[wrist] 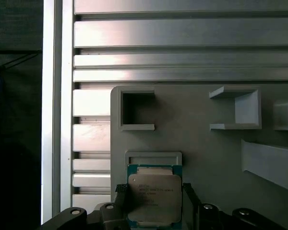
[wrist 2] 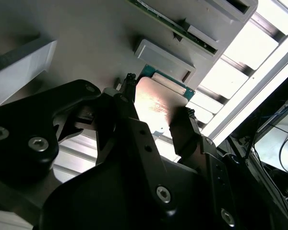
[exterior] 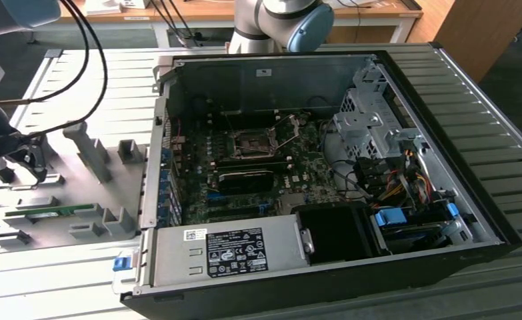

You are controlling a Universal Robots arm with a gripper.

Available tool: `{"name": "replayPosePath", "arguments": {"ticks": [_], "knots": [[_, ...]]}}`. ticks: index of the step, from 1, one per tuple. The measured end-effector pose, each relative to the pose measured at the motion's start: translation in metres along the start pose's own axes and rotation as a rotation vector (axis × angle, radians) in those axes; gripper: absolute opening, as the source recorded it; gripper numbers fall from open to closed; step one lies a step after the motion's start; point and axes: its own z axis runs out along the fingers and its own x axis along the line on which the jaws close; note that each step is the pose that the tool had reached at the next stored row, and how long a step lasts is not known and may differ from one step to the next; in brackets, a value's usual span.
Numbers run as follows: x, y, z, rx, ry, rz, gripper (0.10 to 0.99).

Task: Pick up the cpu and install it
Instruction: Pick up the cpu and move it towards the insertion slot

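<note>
Gripping the cpu (wrist: 154, 199), jaws clamped on its opposite edges, chip held just above grey fixture plate (wrist: 206, 158)

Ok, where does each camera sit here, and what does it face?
Exterior view: off the arm, high, looking down on the open computer case and grey fixture plate; arm and gripper show.
First wrist view: on the wrist, facing the plate and the cpu; the gripper shows.
Second wrist view: behind the gripper, looking along it at the cpu.
Both wrist views share the cpu, the gripper around it.
</note>
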Motion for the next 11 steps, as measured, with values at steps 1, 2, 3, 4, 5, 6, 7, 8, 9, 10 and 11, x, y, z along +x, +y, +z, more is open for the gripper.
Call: {"name": "replayPosePath", "arguments": {"ticks": [1, 2, 3, 4, 5, 6, 7, 8, 9, 10, 11], "knots": [[0.0000, 0.0000, -0.0005, 0.000, 0.0001, 0.000, 0.537], [0.0000, 0.0000, -0.0009, 0.000, 0.0001, 0.000, 0.537], [0.0001, 0.0001, -0.0014, 0.000, 0.0001, 0.000, 0.537], [0.0001, 0.0001, -0.0019, 0.000, 0.0002, 0.000, 0.537], [0.0001, 0.0001, -0.0021, -0.001, 0.0000, 0.000, 0.537], [0.0001, 0.0001, -0.0025, -0.001, 0.0001, 0.000, 0.537], [0.0001, 0.0001, -0.0030, -0.001, 0.0002, 0.000, 0.537], [0.0001, 0.0001, -0.0033, -0.001, 0.0002, 0.000, 0.537], [0.0001, 0.0001, -0.0037, -0.001, 0.0002, 0.000, 0.537], [0.0001, 0.0001, -0.0040, -0.001, 0.0001, 0.000, 0.537], [0.0001, 0.0002, -0.0044, -0.001, 0.0000, 0.000, 0.537]]}}
